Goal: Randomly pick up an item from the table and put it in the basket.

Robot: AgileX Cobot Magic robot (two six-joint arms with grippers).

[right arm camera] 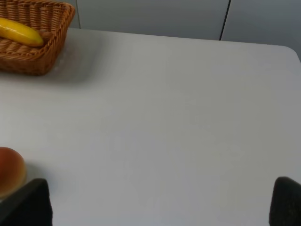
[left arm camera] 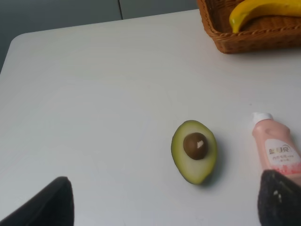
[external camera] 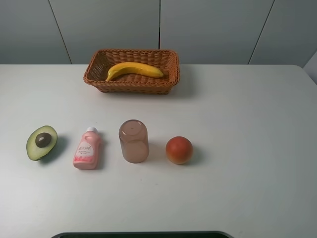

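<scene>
The yellow banana (external camera: pixel 134 70) lies inside the brown wicker basket (external camera: pixel 99 79) at the back of the white table (external camera: pixel 237 129). It also shows in the left wrist view (left arm camera: pixel 263 12) and the right wrist view (right arm camera: pixel 19 32), in the basket (left arm camera: pixel 235 40) (right arm camera: pixel 44 52). Neither gripper shows in the exterior high view. My left gripper (left arm camera: pixel 164 205) is open and empty, above the table near the halved avocado (left arm camera: pixel 194 150). My right gripper (right arm camera: pixel 160 205) is open and empty, above bare table beside the red-orange fruit (right arm camera: pixel 9 172).
In a row across the front of the table lie the halved avocado (external camera: pixel 42 142), a pink bottle (external camera: pixel 87 148) (left arm camera: pixel 277 150), an upside-down translucent pink cup (external camera: pixel 133 141) and the round red-orange fruit (external camera: pixel 179 149). A dark edge (external camera: pixel 138 234) runs along the near table edge.
</scene>
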